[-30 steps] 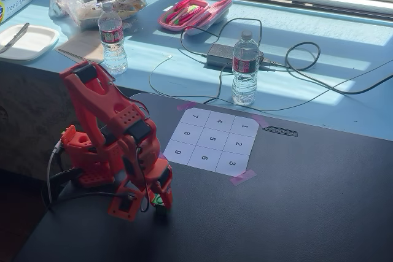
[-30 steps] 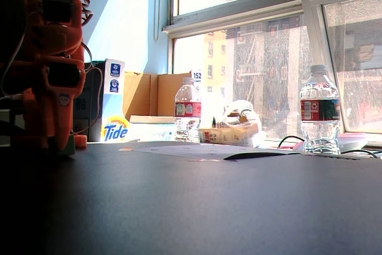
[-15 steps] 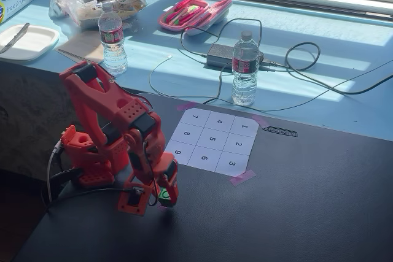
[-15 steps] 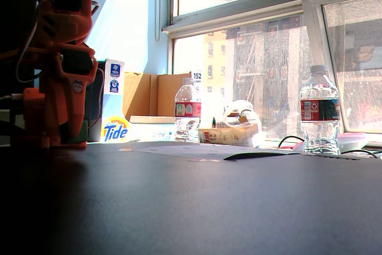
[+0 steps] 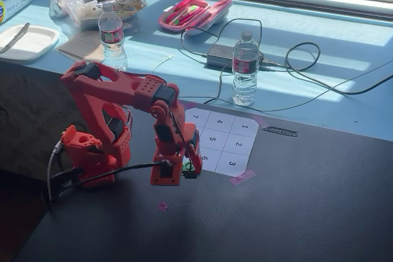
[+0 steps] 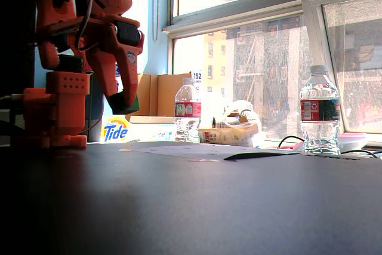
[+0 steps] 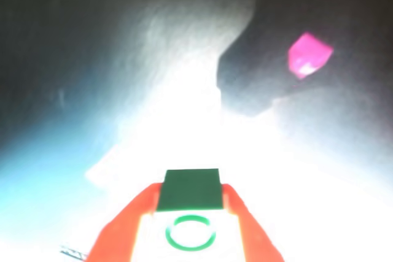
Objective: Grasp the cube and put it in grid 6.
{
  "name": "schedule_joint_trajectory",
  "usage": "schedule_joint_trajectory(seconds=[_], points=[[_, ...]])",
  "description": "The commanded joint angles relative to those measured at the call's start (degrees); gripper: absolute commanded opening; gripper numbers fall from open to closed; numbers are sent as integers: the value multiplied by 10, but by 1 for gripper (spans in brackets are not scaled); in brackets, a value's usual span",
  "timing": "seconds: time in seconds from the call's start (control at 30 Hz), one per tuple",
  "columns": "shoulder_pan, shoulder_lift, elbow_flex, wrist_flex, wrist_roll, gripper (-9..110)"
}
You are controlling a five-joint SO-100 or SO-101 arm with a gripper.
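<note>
My red gripper [image 5: 188, 167] is shut on the small green cube [image 5: 190, 167] at the near-left edge of the white 3x3 sheet [image 5: 236, 144]. The cell printed "6" [image 5: 205, 159] lies just right of the cube; the corner cell beside it is hidden by the gripper. In the wrist view the cube [image 7: 190, 189] sits between the two red fingers [image 7: 236, 213], its overexposed top face bearing a green ring. In a fixed view from table level the gripper [image 6: 122, 104] hangs above the sheet [image 6: 203, 150], off the table.
Two water bottles [image 5: 245, 69] [image 5: 112, 35] stand beyond the sheet, with a power adapter [image 5: 219, 55] and cables. Pink tape [image 5: 242, 177] marks the sheet's near corner and shows in the wrist view [image 7: 309, 54]. The arm's base [image 5: 92, 151] is left of the sheet.
</note>
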Motion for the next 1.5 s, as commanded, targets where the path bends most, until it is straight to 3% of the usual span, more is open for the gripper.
schedule_joint_trajectory(seconds=[0.0, 0.5, 1.03, 1.13, 1.3, 1.47], points=[[-51, -13, -54, 13, 16, 0], [-215, -130, -76, -23, 60, 0], [-234, -213, -74, -83, 57, 0], [-235, -220, -75, -83, 46, 9], [-236, -223, -80, -69, 25, 34], [-236, -222, -105, -43, 20, 41]])
